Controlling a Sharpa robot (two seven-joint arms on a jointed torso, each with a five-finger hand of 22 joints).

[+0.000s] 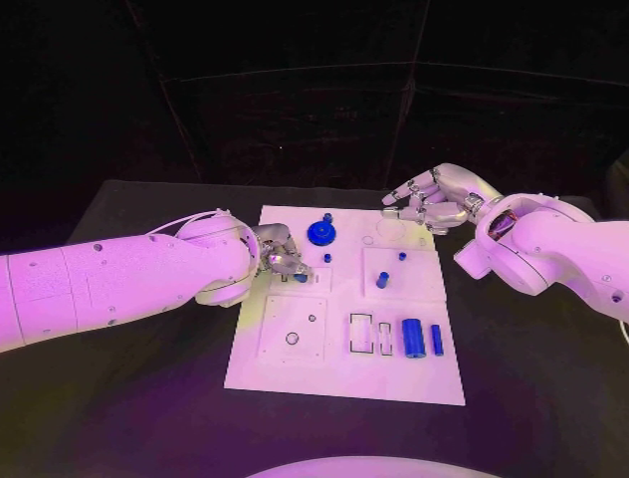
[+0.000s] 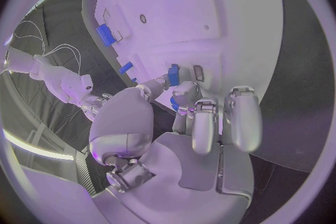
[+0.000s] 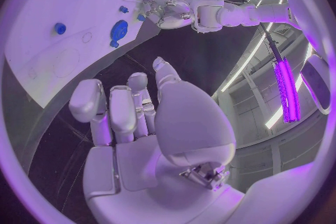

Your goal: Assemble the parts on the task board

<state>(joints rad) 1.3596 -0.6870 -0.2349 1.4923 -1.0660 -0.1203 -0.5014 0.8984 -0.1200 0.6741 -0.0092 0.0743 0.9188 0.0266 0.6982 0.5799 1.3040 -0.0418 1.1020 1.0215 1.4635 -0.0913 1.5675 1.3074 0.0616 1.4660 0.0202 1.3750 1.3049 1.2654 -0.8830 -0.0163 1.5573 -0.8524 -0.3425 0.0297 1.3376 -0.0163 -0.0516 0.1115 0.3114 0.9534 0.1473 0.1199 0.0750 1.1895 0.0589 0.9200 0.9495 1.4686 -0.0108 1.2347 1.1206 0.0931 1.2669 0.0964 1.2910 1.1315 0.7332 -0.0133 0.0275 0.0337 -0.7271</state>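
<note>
My left robot hand (image 1: 276,257) reaches over the left edge of the white task board (image 1: 346,373), which lies in the middle of the black table (image 1: 544,398). Its fingers are curled in, and in my left wrist view a small blue part (image 2: 173,74) sits at my fingertips (image 2: 183,91), pinched between the thumb and a finger as far as I can see, just over the board's surface. My right robot hand (image 1: 432,199) hangs above the table just past the board's far right corner, touching nothing; its fingers are loosely bent and apart, with nothing in them, as the right wrist view (image 3: 133,117) also shows. On the board a round blue disc part (image 1: 321,234) stands near the far edge, just beyond my left fingertips. A small blue peg (image 1: 401,256) and a second blue peg (image 1: 382,281) stand on the raised square plate on the board's right half. Nearer to me, a blue cylinder (image 1: 414,339) lies beside a slimmer blue bar (image 1: 437,340), both lengthwise next to two dark-edged rectangular slots (image 1: 360,334). A square plate with small holes (image 1: 295,329) sits on the board's left half, just below my left robot hand.
</note>
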